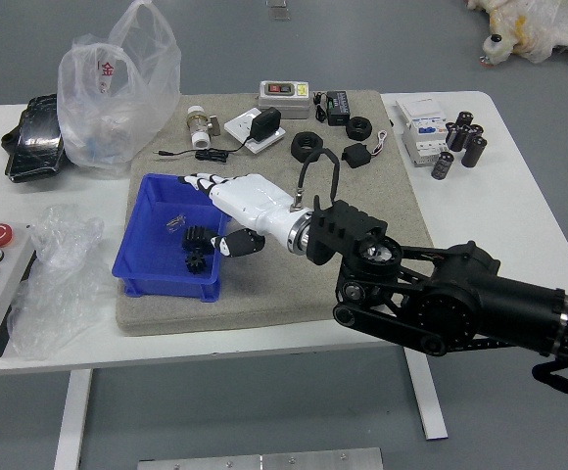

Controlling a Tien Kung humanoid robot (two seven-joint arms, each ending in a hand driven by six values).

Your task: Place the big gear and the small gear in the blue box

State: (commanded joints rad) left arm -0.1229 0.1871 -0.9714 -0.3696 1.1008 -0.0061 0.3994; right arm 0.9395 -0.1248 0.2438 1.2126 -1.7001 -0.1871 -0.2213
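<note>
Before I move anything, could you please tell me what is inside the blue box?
The big gear, the small gear and a small wire piece. The right robot hand hides the far right part of the box.
</note>
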